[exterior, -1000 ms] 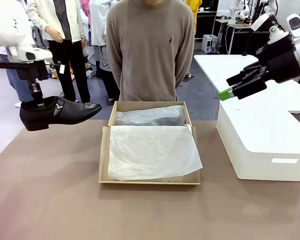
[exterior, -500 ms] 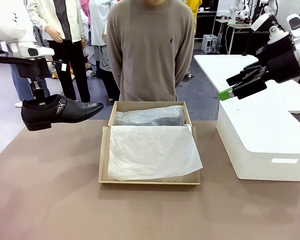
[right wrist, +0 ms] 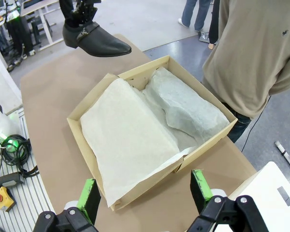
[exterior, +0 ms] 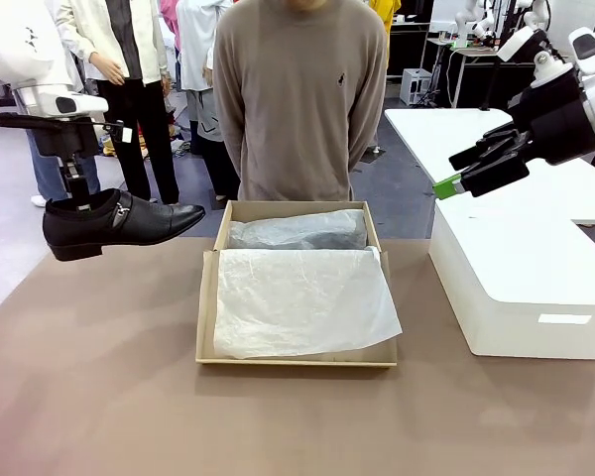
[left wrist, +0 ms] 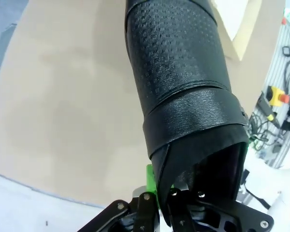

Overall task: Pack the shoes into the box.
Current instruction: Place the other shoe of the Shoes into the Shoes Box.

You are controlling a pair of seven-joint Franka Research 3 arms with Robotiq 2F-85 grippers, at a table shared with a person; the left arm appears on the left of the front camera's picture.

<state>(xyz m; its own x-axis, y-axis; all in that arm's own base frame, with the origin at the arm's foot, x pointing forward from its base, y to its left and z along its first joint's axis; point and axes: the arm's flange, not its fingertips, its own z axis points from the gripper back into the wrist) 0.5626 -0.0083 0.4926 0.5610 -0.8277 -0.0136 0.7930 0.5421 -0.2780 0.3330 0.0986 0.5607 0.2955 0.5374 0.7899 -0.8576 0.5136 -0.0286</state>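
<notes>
Front view: the left gripper (exterior: 77, 196) is clamped on a black shoe (exterior: 129, 220) at its heel rim, holding it in the air left of the tissue-lined box (exterior: 206, 307) on the table (exterior: 99, 397). The right gripper (exterior: 452, 171) hangs spread above the white block (exterior: 521, 278). Left wrist view: the jaws pinch the shoe's collar. Right wrist view: jaws apart, the box below.

I have the box (exterior: 206, 327) at the middle of the table (exterior: 99, 397), with the person (exterior: 297, 99) standing just behind its far wall. Inside it a tissue sheet (exterior: 302, 302) covers the near part and a wrapped bundle (exterior: 297, 230) lies along the far wall. Left of the box, up off the table, hangs one shoe (exterior: 119, 223) with its toe toward the box, gripped at the heel end by my left gripper (exterior: 78, 201). Right of the box stands a large block (exterior: 516, 288) — my right gripper (exterior: 456, 177) is in the air above its left end.
</notes>
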